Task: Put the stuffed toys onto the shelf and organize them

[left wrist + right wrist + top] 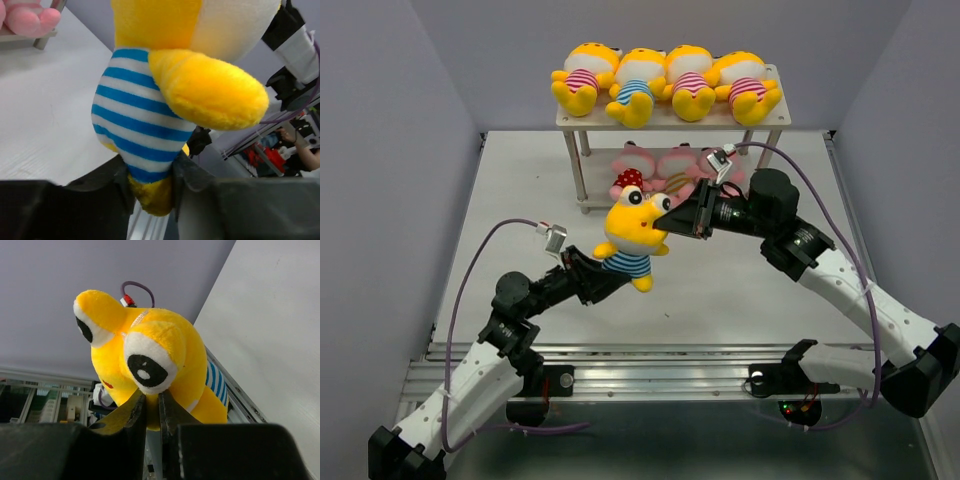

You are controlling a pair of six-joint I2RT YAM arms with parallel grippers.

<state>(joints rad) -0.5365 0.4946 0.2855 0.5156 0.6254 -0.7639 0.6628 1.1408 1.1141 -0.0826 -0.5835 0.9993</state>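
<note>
A: Which way does the blue-striped yellow toy (633, 237) (140, 130) (150, 365) point?

B: It is upright in the air. From above, its long axis runs 12 to 6 o'clock, with the head toward the shelf (590, 120), the feet toward the arm bases and the face turned to about 6 o'clock.

A: Who has it?

B: Both. The left end effector (605, 280) (150, 192) is clamped on the shirt's lower end from about 7 o'clock. The right end effector (672, 222) (151, 402) has its jaws almost together, pinching head plush just under an eye.

A: And the shelf?

B: On the top tier, four yellow toys (665, 82) lie side by side with their feet at the front edge, filling the board from end to end. On the lower tier, the pink toys (665, 170) are partly hidden by the right arm; I cannot tell what space remains there.

A: Room to move?

B: The held toy hangs near the lower tier's front, apart from it. The white surface (520, 200) stretches open toward 9 o'clock up to the wall.
</note>
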